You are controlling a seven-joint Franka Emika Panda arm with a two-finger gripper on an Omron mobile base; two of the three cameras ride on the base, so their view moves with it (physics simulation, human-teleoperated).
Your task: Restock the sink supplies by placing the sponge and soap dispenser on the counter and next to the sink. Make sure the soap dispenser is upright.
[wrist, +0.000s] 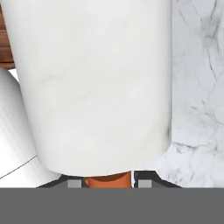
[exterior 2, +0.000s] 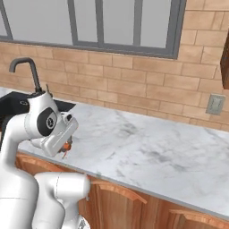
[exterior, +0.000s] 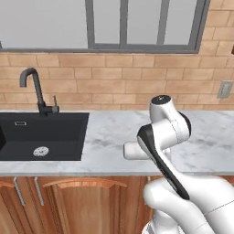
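The gripper (wrist: 107, 183) is clamped on the orange neck of the soap dispenser (wrist: 96, 83) — its white body fills the hand view, held over the marbled counter (exterior: 109, 132), just right of the black sink (exterior: 41, 135) and its curved faucet (exterior: 34, 89).

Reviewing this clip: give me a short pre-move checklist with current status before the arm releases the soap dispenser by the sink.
1. Gripper shut on the soap dispenser, orange pump neck between the fingers: ok.
2. Dispenser over the counter, not past its front edge: ok, marbled slab lies beneath it in the hand view.
3. Dispenser upright: cannot tell; the arm hides most of it in the base views.
4. Dispenser base resting on the counter: cannot tell.
5. Spot close to the sink: ok, just right of the basin.
6. Sponge: none in view.
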